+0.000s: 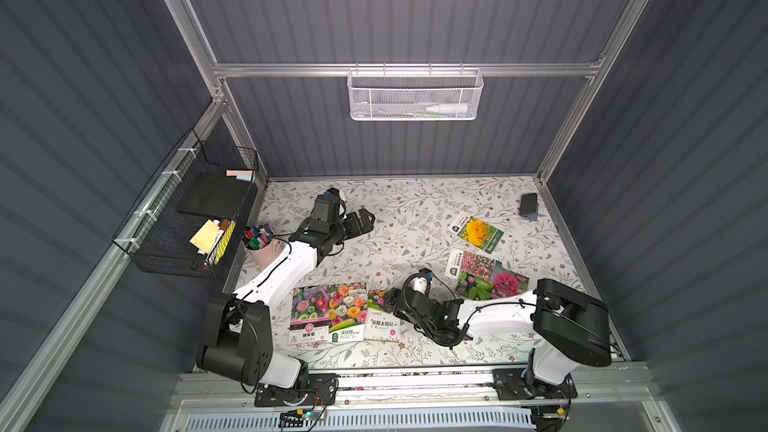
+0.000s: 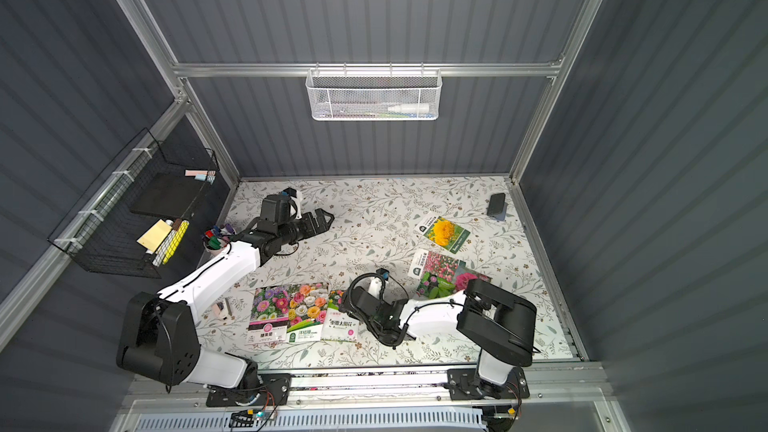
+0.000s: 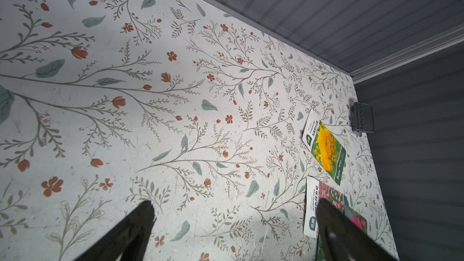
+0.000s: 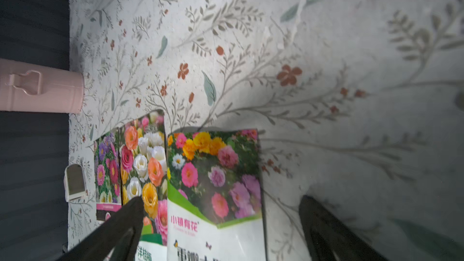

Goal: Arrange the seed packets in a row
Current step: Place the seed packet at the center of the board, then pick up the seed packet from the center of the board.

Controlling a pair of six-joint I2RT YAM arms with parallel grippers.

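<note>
Three seed packets lie side by side near the table's front: an aster one [image 1: 309, 313], a mixed-rose one [image 1: 347, 311] and a pink-and-yellow bloom one [image 1: 380, 320]. My right gripper [image 4: 221, 212] is open just above that last packet [image 4: 213, 171], which lies flat and free between the fingers [image 4: 130, 217]. At the right lie a yellow-flower packet [image 1: 476, 231] and an overlapping pile: a pink-flower packet [image 1: 471, 265], a green-leaf one [image 1: 478, 288] and a pink-rose one [image 1: 509, 282], partly under my right arm. My left gripper [image 1: 365, 220] hangs open and empty over bare table at the back left.
A pink cup of markers [image 1: 259, 245] stands at the left edge. A small white object [image 2: 222, 309] lies left of the row. A dark block [image 1: 528, 204] sits in the back right corner. A black wire basket [image 1: 187, 218] and a white mesh basket [image 1: 415, 95] hang on the walls.
</note>
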